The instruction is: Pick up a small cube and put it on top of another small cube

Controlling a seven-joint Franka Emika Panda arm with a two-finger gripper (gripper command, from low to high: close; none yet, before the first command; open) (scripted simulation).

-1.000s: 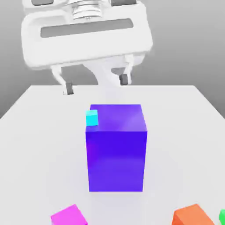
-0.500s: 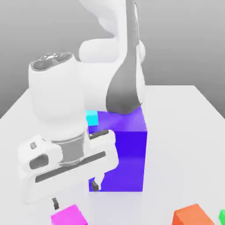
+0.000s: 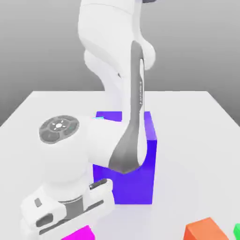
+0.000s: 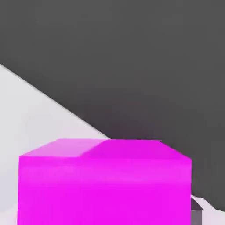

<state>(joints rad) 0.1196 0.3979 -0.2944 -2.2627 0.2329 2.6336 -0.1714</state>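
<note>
- The pink cube [image 3: 81, 235] is on the worktop side nearest to the camera, under the hand [image 3: 68, 211].
- I cannot tell if the fingers [image 4: 196, 216] are apart or clamped.
- Behind stands the blue block [image 3: 136, 190], partly covered by my arm [image 3: 110, 143].
- Orange cube [image 3: 205, 230] and green cube [image 3: 237, 232] lie at the exterior view's right, on the worktop [image 3: 187, 140].

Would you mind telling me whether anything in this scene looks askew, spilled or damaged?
Nothing stands out as spilled or damaged. The orange cube merely sits turned at an angle to the large blue block, which looks harmless.
</note>
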